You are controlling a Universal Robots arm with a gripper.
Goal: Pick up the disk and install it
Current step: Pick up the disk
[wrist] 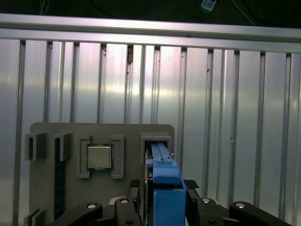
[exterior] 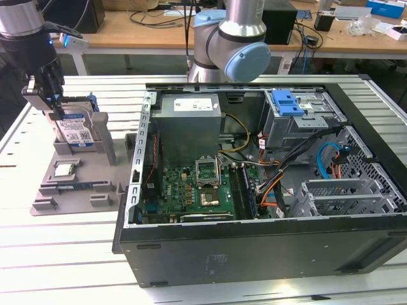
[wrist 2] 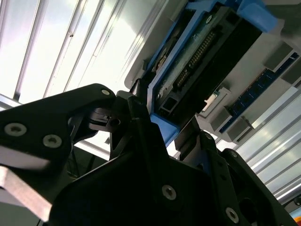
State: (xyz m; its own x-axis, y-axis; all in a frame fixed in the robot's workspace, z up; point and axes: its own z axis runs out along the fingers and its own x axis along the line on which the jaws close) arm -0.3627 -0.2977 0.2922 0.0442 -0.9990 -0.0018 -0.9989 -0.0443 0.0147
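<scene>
A big white metal table with ribs (exterior: 63, 254) holds everything. On the exterior view's right lies a large black computer box (exterior: 254, 254) with its side open and its green board showing. On the exterior view's left, just beside the box, sits a flat grey plastic holder (exterior: 70, 190).

The silver disk with a blue frame (exterior: 75, 130) stands up in a slot at the far end of the holder. The black gripper (exterior: 52, 105) is at its top. Its fingers (wrist: 190, 188) are squeezed onto the blue frame, one on each side.

A small square silver chip (wrist: 99, 157) lies in the holder near the disk.
</scene>
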